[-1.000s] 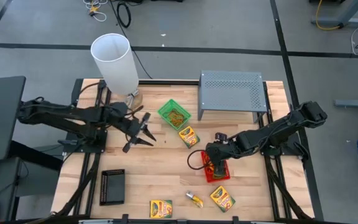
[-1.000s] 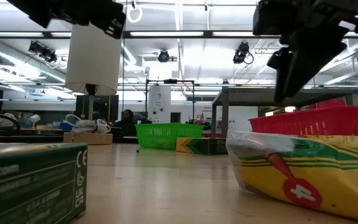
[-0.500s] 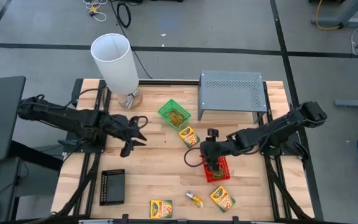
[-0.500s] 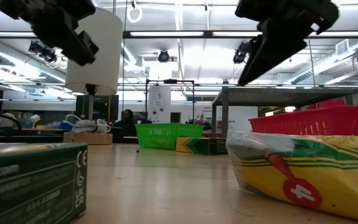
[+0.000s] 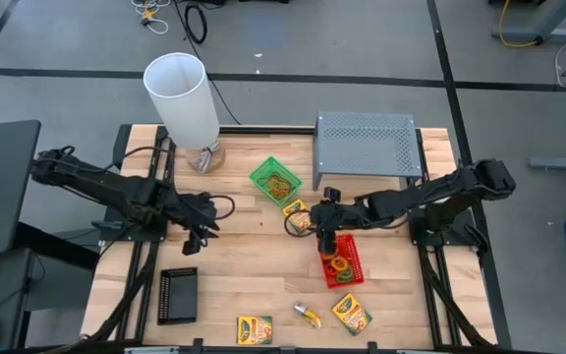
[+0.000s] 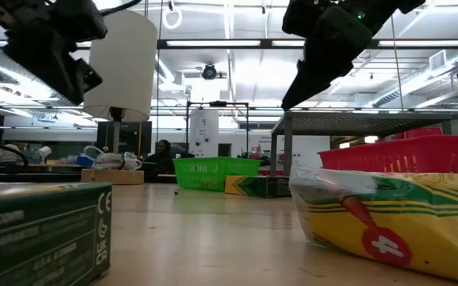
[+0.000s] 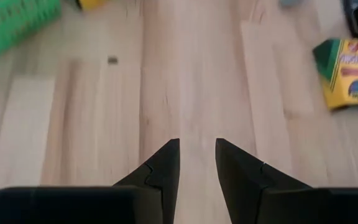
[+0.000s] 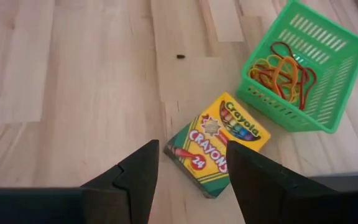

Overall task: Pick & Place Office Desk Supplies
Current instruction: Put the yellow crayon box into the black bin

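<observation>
The right end effector (image 8: 188,165), fingers half open and empty, hovers above the crayon box (image 8: 216,144), with the green tray (image 8: 330,93) at two o'clock, apparently lining up a grasp.

The crayon box (image 8: 217,144) lying beside the green tray (image 8: 301,68) bore the brand "Crayola" on its yellow part, the word "CRAYONS" in red letters and the count "24", all legible in the right wrist view. In the low view, the dark box (image 6: 42,230) in the foreground showed a partial web address ending ".com", a "CE" mark and a "UK CA" mark on its side. The nearer crayon box (image 6: 388,218) in that view showed a single "4" on a red disc. Lettering elsewhere was too blurred to read.
</observation>
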`<action>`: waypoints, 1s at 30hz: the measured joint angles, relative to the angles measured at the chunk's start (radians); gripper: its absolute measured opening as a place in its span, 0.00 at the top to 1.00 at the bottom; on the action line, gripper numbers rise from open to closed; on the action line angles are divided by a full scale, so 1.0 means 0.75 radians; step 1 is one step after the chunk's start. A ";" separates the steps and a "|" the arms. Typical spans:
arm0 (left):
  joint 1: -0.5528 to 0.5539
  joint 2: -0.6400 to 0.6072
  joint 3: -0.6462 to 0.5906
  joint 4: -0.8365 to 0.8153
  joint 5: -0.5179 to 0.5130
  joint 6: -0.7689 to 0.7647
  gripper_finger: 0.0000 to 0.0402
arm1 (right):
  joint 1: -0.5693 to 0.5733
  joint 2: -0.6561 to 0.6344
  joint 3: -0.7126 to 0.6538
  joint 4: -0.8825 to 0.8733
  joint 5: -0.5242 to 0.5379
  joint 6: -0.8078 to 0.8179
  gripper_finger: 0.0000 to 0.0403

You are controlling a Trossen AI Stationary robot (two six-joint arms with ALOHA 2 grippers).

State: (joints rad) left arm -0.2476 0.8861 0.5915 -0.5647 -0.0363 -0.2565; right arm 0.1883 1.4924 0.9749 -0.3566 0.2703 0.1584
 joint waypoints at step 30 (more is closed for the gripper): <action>-0.497 0.182 0.000 -0.126 0.608 -0.422 0.99 | -0.038 0.058 -0.001 -0.004 0.077 -0.048 0.51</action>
State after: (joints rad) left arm -0.6207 1.0223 0.5915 -0.6592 0.4198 -0.5727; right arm 0.1600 1.5356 0.9745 -0.3594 0.3279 0.1227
